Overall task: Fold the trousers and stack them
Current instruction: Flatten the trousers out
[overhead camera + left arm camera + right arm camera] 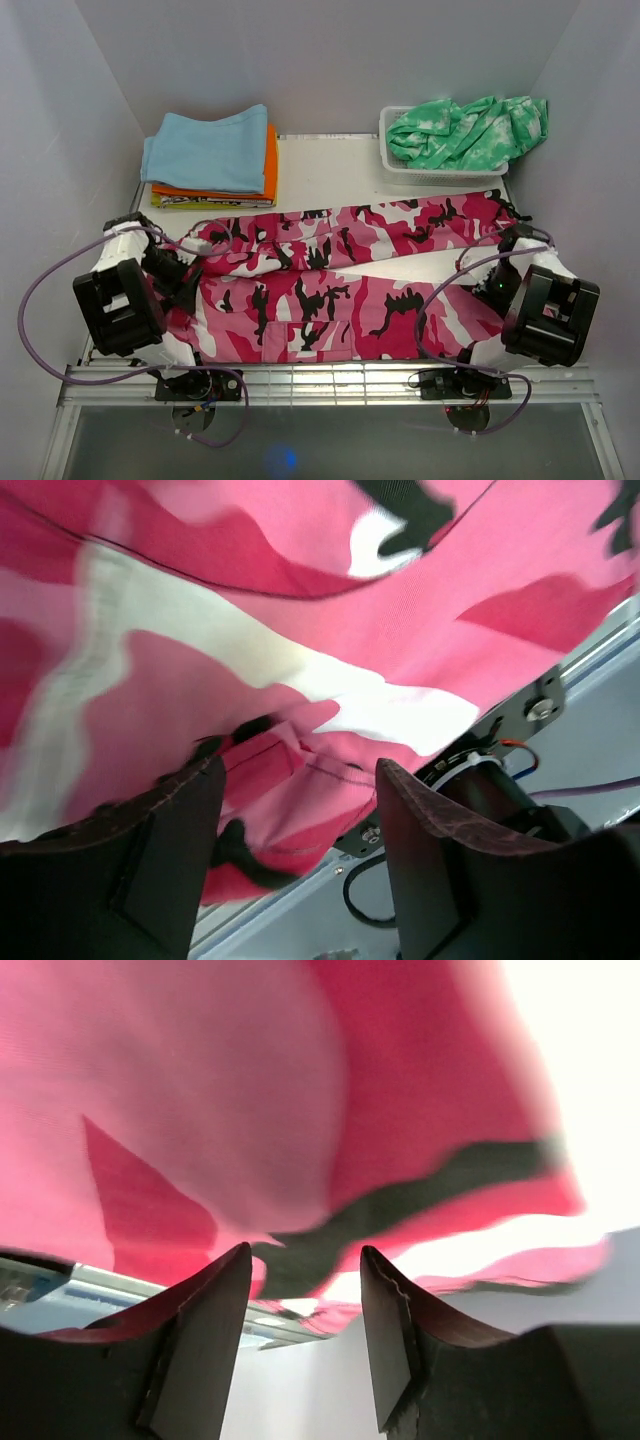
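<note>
Closest to the lens, the left claw (pixel 300 765) stands wide open, with a loose fold of the pink camouflage trousers (pixel 330 290) lying in the gap between its dark fingers (pixel 160 860). The right claw (pixel 305 1252) is partly open. Cloth hangs just past its tips, and it cannot be told whether any of it is caught.

The trousers lie spread across the near half of the white worktop (pixel 330 170), running from one arm to the other, with the far leg angled toward the right rear. Behind them on the left sits a stack of folded clothes, light blue (pixel 205 150) over orange (pixel 270 165). On the right rear a white basket (pixel 440 175) holds a green-and-white tie-dye garment (pixel 470 130). Pale grey walls (pixel 330 50) close in the worktop on three sides, and a metal rail (pixel 330 380) runs along its near edge.

From above, both wrists cover the trousers' ends. Only a patterned edge of the stack's lowest piece (pixel 200 202) shows. The right wrist view is blurred, and its upper right is washed out to white.
</note>
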`<state>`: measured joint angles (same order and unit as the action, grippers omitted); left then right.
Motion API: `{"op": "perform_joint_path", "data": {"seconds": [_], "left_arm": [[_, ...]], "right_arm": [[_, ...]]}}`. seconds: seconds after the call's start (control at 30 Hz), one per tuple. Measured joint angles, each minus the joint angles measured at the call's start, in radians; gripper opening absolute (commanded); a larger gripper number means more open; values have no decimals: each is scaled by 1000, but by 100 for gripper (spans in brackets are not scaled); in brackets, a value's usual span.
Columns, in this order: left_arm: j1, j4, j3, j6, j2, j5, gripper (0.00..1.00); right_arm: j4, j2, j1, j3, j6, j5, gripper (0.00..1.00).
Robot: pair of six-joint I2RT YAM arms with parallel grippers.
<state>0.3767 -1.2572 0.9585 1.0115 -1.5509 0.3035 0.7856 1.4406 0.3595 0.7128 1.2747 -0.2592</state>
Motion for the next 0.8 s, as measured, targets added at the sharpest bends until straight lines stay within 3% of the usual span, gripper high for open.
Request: {"op": "perform_joint_path", "data": {"seconds": [0.13, 0.27, 0.43, 0.57, 0.8], "left_arm": [[1, -80, 225, -25, -14, 80, 79], [1, -47, 486, -148, -95, 160, 79], [1, 26, 550, -282, -212, 146, 78], [5, 97, 531, -378, -262, 97, 79], [54, 217, 551, -550, -285, 75, 87]], "right_arm": [[127, 78, -55, 265, -46, 121, 54], [139, 206, -122, 601, -129, 221, 53], [157, 388, -218, 862, -244, 276, 53], [135, 492, -290, 894, -324, 280, 53], [55, 627, -391, 804, -427, 168, 50]]}}
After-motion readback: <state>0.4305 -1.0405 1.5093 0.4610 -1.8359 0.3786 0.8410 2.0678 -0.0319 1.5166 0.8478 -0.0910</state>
